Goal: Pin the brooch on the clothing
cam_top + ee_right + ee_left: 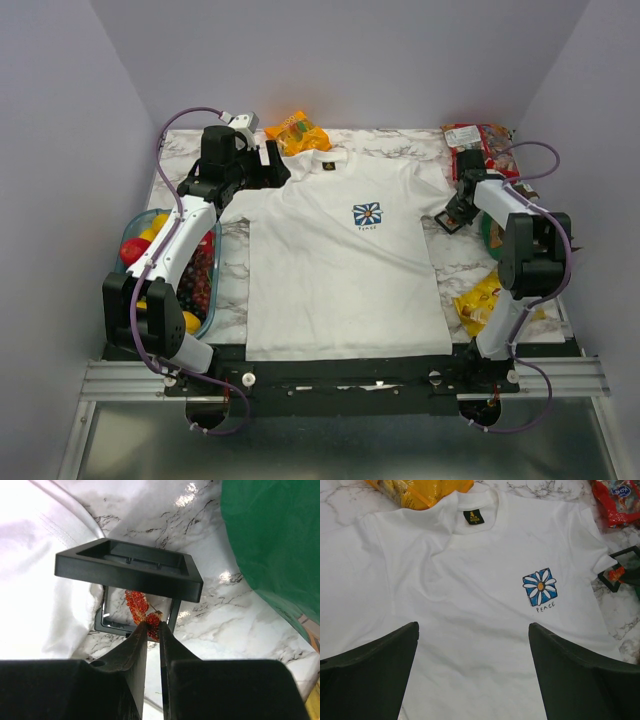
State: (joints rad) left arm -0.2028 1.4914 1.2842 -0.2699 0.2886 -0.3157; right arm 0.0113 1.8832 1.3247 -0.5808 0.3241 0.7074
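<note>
The white T-shirt (340, 290) lies flat, front up, on the surface (455, 268), daisy print on its chest, and the tiny orange-red beaded brooch (136, 604), just off one sleeve, sits between the right end effector's (152, 626) tips.

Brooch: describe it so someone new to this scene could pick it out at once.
On the marble table, a small black box sits beside the white T-shirt, on the right arm's side. The brooch is in it, pinched by the right gripper. It is tiny and glittery orange-red, unlike the printed blue daisy.
</note>
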